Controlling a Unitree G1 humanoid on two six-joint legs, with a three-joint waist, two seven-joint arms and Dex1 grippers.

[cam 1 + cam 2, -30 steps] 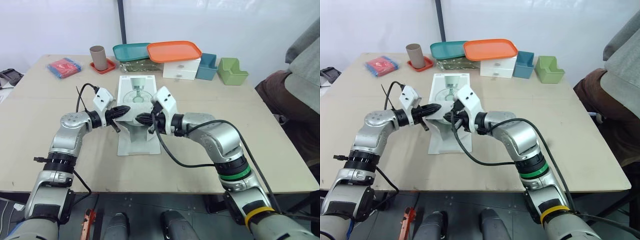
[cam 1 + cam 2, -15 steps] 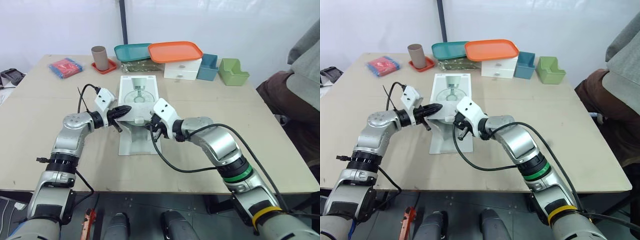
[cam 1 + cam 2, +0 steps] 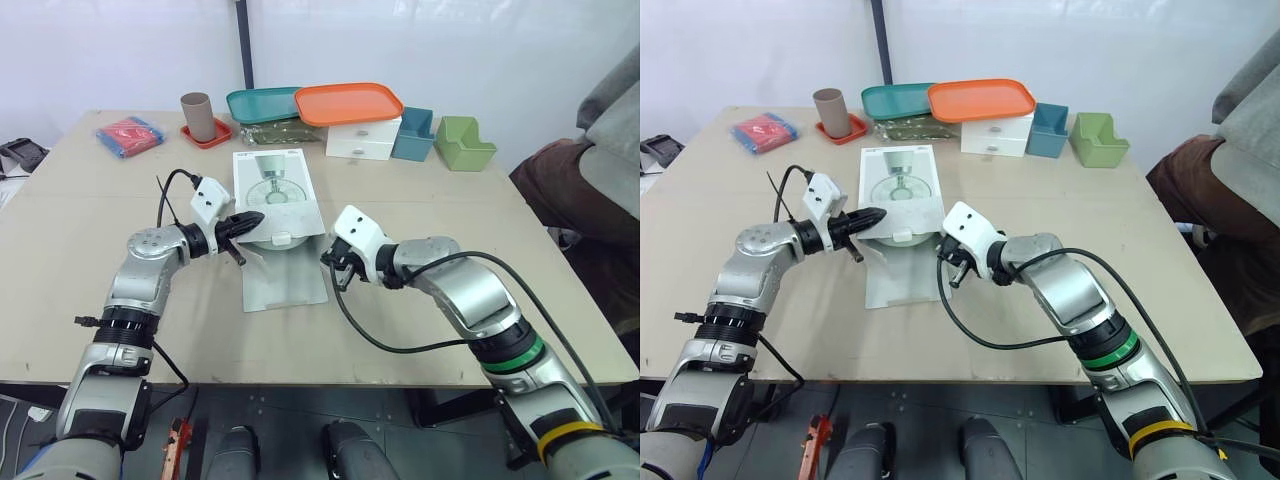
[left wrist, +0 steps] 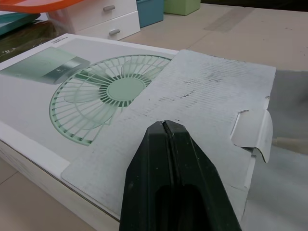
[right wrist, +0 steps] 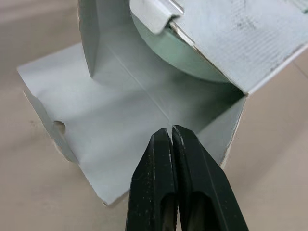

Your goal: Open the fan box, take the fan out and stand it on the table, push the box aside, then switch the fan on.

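The white fan box (image 3: 272,190), printed with a green fan, lies flat at mid-table. Its near end is open: a long flap (image 3: 285,283) lies on the table and a top flap (image 4: 211,96) is folded back over the lid. My left gripper (image 3: 250,218) is shut, its tips resting on that top flap at the box's left near corner. My right gripper (image 3: 328,260) is shut and hovers just right of the open mouth, clear of the cardboard. The pale green fan (image 5: 183,53) shows inside the opening in the right wrist view.
Along the far edge stand a brown cup (image 3: 197,113), a teal tray (image 3: 262,103), an orange tray (image 3: 348,102) on white drawers (image 3: 362,138), a blue bin (image 3: 412,132) and a green bin (image 3: 464,142). A red packet (image 3: 128,135) lies far left. A person (image 3: 590,170) sits at the right.
My right gripper has drawn back out of the box mouth to the right. The box's near end and its table flap swung slightly rightward. The left gripper stayed on the top flap.
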